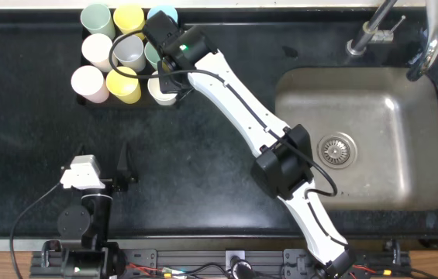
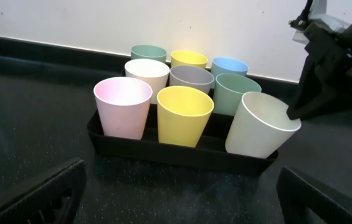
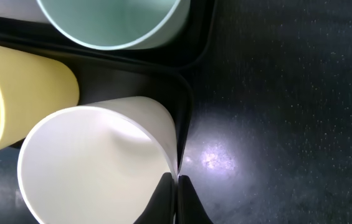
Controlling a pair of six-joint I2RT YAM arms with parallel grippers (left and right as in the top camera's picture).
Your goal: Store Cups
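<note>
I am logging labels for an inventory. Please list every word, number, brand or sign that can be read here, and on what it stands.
No text can be read.
The cups in the black tray are plain, also the white cup that the right gripper pinches at its rim.
The counter, the sink and the right arm show no legible print.

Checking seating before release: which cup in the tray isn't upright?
The white cup at the tray's corner, its rim pinched by the right gripper. It leans outward, while the other cups stand upright.
</note>
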